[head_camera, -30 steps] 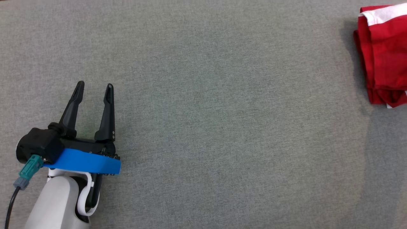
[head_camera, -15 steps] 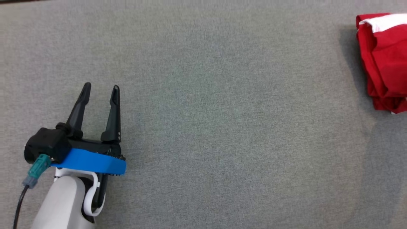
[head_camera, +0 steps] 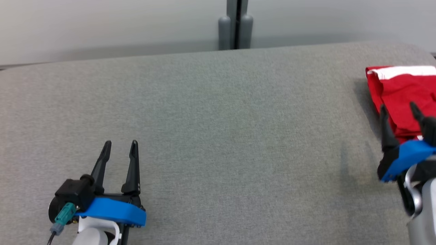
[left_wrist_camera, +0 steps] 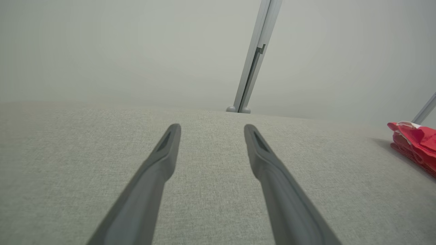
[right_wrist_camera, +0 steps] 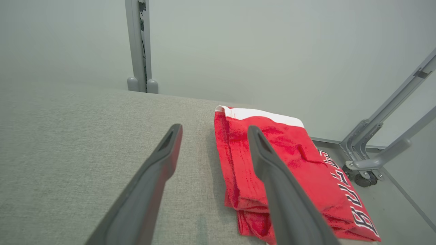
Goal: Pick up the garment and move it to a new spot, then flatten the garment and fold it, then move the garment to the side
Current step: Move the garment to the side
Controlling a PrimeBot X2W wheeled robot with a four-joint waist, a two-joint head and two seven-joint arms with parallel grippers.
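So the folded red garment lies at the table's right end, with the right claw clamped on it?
No: the right claw is open, not clamped on the garment, which lies at the right end of the table. The right wrist view shows it.

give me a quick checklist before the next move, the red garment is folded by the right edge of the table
1. Garment folded: ok, the red garment lies in a folded stack.
2. Garment at the side: ok, it sits by the right edge of the table.
3. Garment fully on the table: cannot tell, its far side may overhang.
4. Right gripper empty: ok, open, nothing held.
5. That gripper clear of the cloth: ok, it is higher up and only overlaps the cloth in the head and right wrist views.
6. Left gripper empty: ok, open above the table.
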